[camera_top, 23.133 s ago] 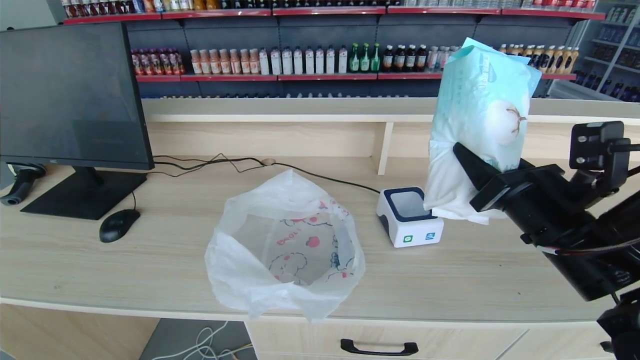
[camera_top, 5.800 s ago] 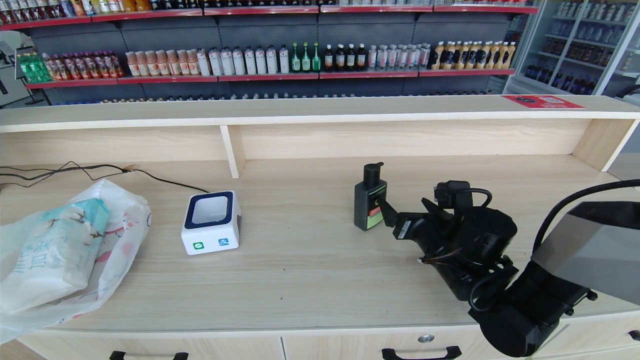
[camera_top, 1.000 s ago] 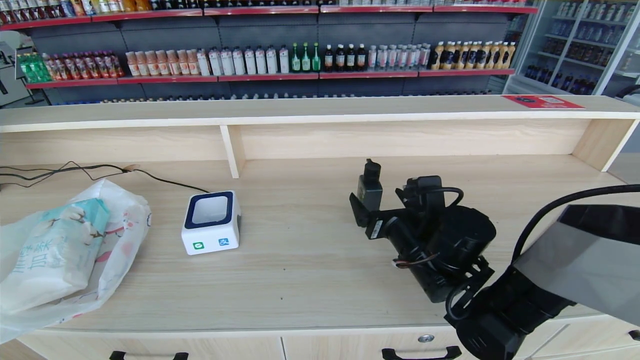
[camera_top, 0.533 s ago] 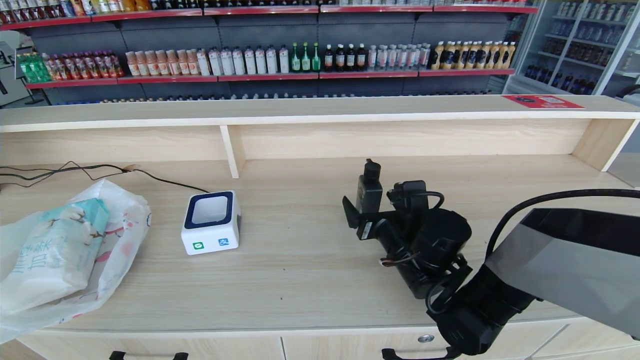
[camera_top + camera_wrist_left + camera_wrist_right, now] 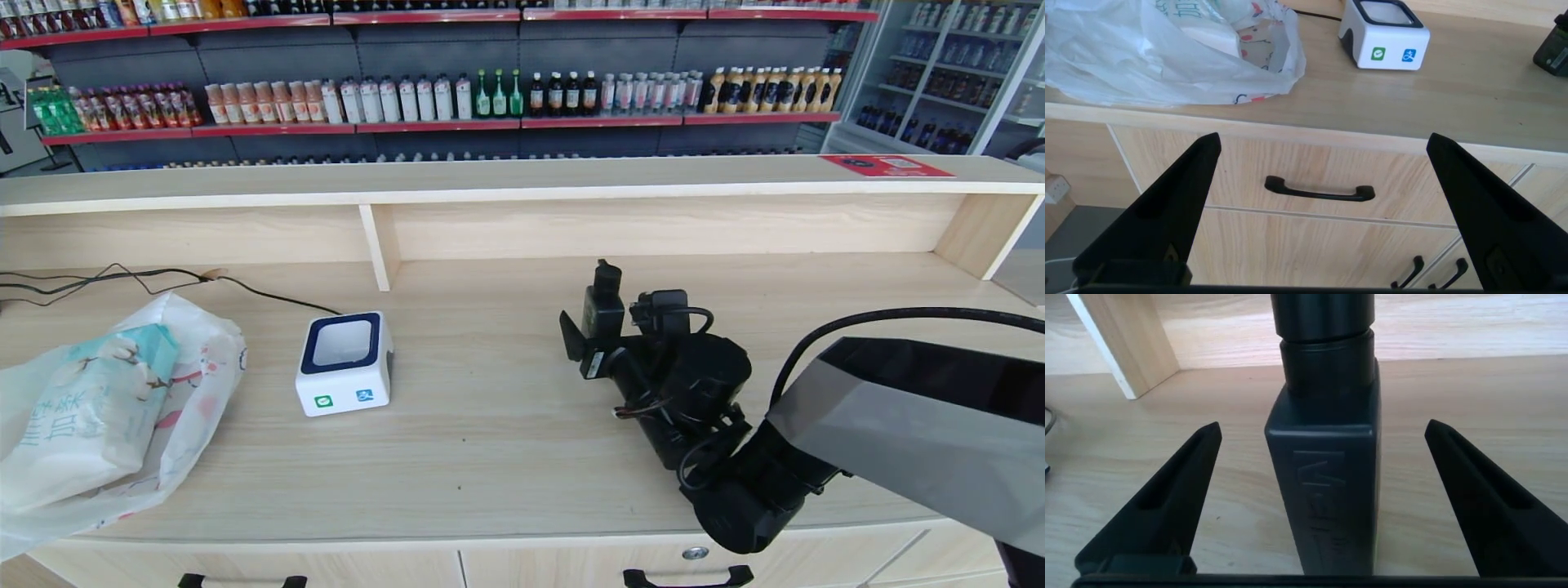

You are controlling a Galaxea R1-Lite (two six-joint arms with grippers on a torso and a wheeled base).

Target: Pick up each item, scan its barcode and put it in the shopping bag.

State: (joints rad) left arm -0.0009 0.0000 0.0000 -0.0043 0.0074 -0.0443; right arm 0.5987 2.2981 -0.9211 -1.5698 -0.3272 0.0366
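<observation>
Pale wood-grain counter [image 5: 506,457] runs across my head camera. At its far left end the white shopping bag [image 5: 200,359] with red print lies slumped, a light-blue tissue pack [image 5: 90,408] inside it. Near the bag, on its right, sits the white scanner [image 5: 343,363] with a dark blue frame around its window, and a black cable [image 5: 269,294] leads away behind it. Well apart from that, right of centre, the bottle [image 5: 602,306] stands upright on the counter: a dark, flat-sided body with squared shoulders, a round black collar and a pump head on top. The right gripper [image 5: 1323,429] sits level with it, 2 fingers spread wide, 1 on each side of the body. My head camera leaves me unsure about contact. The right wrist camera settles it, with bare wood visible between each finger and the bottle, and it adds raised lettering on the face toward me. The left gripper [image 5: 1323,139] is held higher than the counter, out in front of its edge, facing a drawer [image 5: 1315,175] with a black handle [image 5: 1319,192], its fingers likewise spread wide around nothing.
</observation>
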